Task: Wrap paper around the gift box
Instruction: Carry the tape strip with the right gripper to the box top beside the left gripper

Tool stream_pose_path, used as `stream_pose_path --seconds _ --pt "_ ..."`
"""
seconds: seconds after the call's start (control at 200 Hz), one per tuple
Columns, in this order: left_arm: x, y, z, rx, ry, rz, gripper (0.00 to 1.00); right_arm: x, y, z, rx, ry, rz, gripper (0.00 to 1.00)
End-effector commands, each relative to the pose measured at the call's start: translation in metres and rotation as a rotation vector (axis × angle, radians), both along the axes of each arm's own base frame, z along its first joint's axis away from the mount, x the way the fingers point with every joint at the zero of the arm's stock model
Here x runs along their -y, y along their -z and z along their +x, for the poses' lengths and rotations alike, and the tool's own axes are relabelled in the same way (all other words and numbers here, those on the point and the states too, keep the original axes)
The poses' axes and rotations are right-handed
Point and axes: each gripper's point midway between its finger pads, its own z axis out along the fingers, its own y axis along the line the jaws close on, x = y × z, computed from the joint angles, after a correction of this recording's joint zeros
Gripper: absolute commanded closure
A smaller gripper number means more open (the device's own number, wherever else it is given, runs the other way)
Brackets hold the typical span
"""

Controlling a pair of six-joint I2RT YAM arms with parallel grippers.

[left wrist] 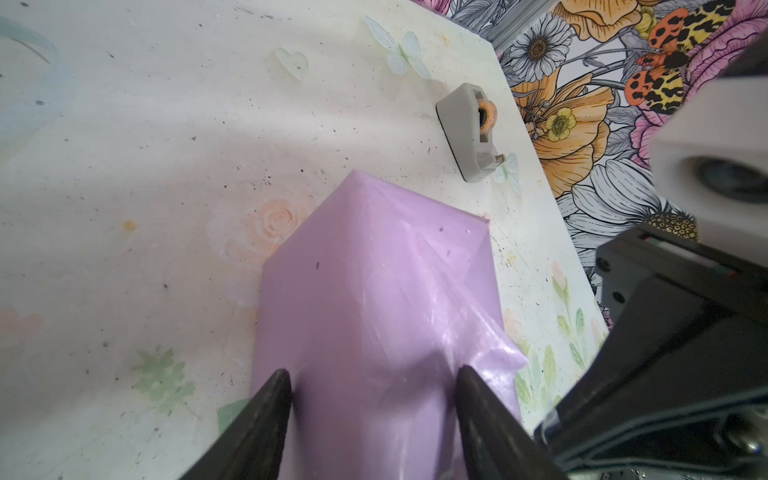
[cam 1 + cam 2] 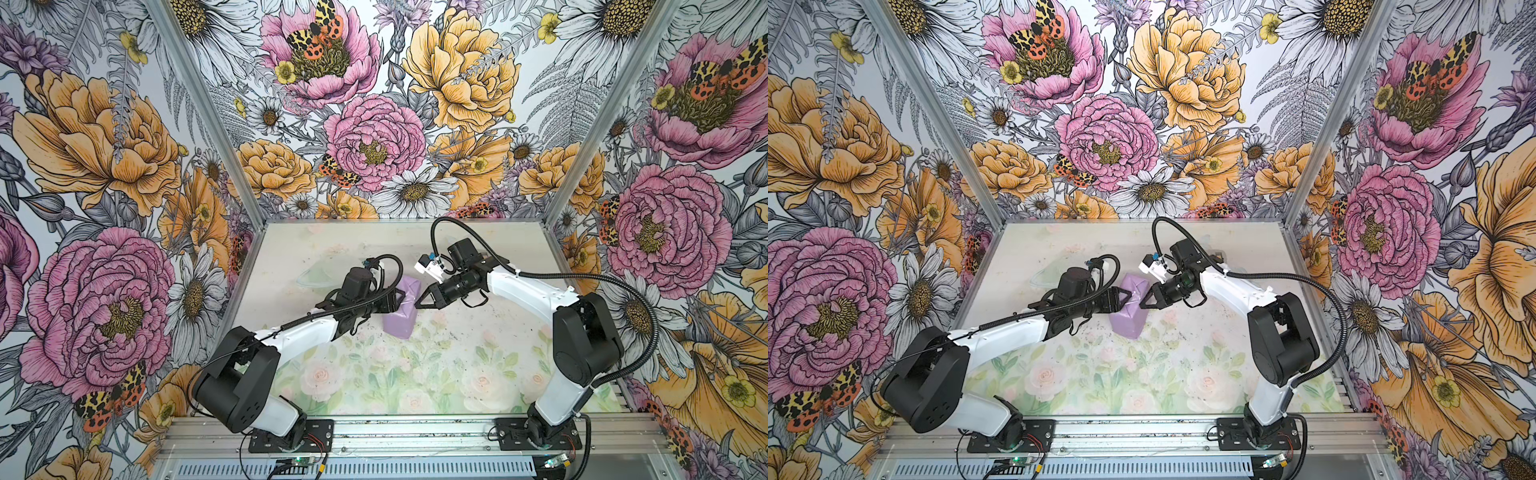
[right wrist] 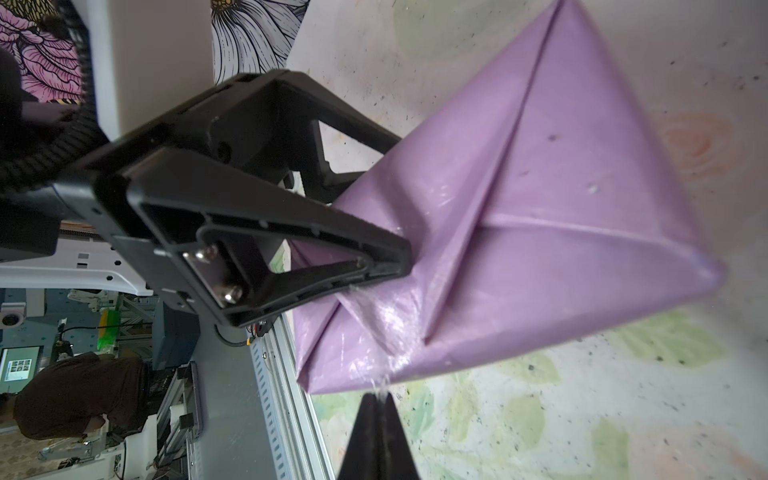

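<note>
The gift box is hidden inside the lilac paper (image 2: 400,322) (image 2: 1128,322), which is folded around it into a parcel with triangular end flaps (image 3: 540,249). It sits mid-table in both top views. My left gripper (image 2: 401,298) (image 2: 1128,297) (image 1: 372,374) reaches in from the left. Its fingers (image 3: 353,245) clamp the parcel's two sides. My right gripper (image 2: 417,306) (image 2: 1142,305) (image 3: 378,397) is at the parcel's right edge. It is shut on a strip of clear tape (image 3: 368,328) that runs up onto the paper.
A grey tape dispenser (image 1: 465,129) lies on the table beyond the parcel, near the back edge. A translucent pale object (image 2: 316,276) sits behind my left arm. Floral walls close in three sides, and an aluminium rail (image 2: 374,432) carries both arm bases.
</note>
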Motion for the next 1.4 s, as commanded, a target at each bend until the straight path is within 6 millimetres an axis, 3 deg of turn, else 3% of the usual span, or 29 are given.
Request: stream_pose_path --seconds 0.0,0.881,1.086,1.396 --pt "-0.008 0.029 -0.017 -0.075 0.022 0.105 0.36 -0.005 -0.002 0.006 0.024 -0.017 0.001 1.00" --pt "-0.006 0.030 -0.019 -0.073 0.029 0.106 0.36 -0.011 0.011 0.017 0.003 -0.006 -0.026 1.00" --pt "-0.003 0.031 -0.019 -0.073 0.036 0.104 0.36 -0.011 0.008 0.020 0.002 0.015 -0.038 0.84" --pt "-0.002 0.031 -0.020 -0.072 0.037 0.104 0.36 -0.004 0.009 0.024 0.021 0.068 -0.095 0.74"
